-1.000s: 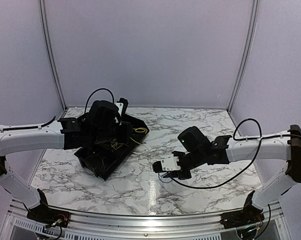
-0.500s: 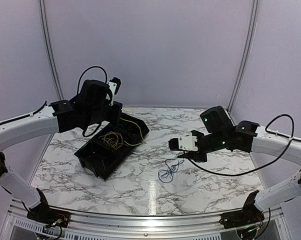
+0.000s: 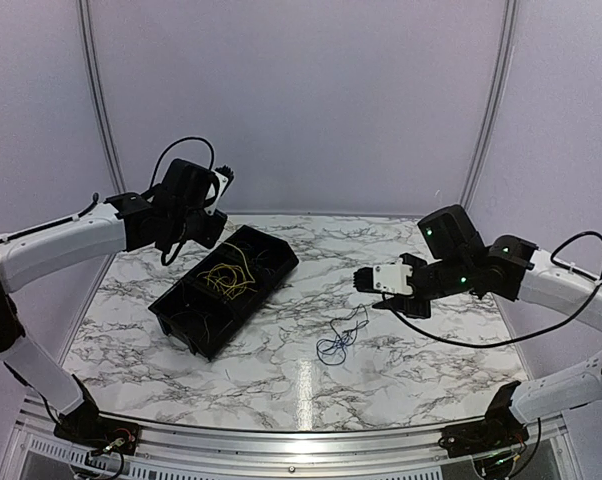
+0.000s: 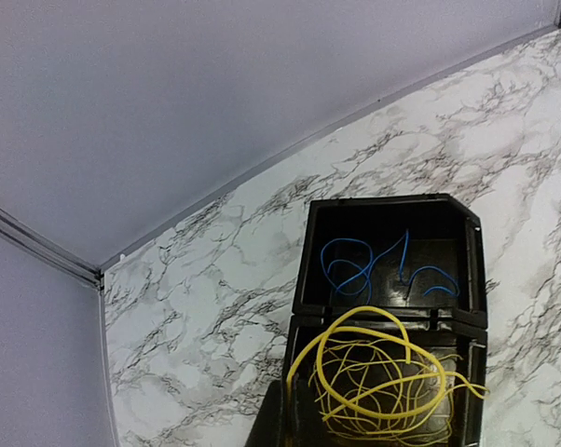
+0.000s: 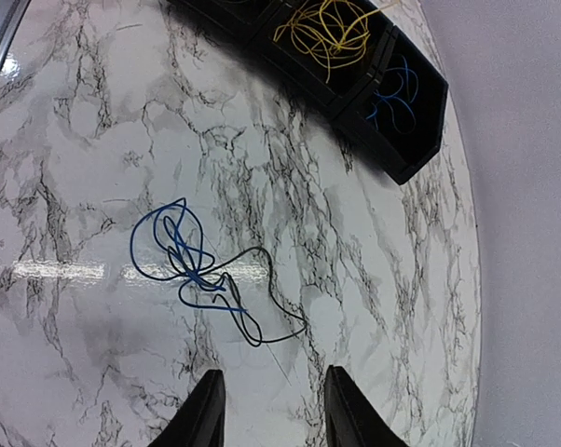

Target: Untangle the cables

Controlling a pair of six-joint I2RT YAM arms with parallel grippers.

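The cables [image 5: 192,261], a blue loop crossed by a black strand, lie on the table [image 3: 281,385] at about 7 o'clock from the right gripper [image 3: 369,281], which hangs above them with fingers spread and empty. The left gripper [image 3: 222,180] hovers at 10 o'clock beside the black bin [image 3: 196,335]; it is closed. A pinch at the crossing could catch both strands, and pulling would then tighten the knot.

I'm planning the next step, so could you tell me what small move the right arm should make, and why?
Probably lower the right gripper onto the black strand: the gripper hangs open and empty above the table, where that strand lies tangled with the blue wire.
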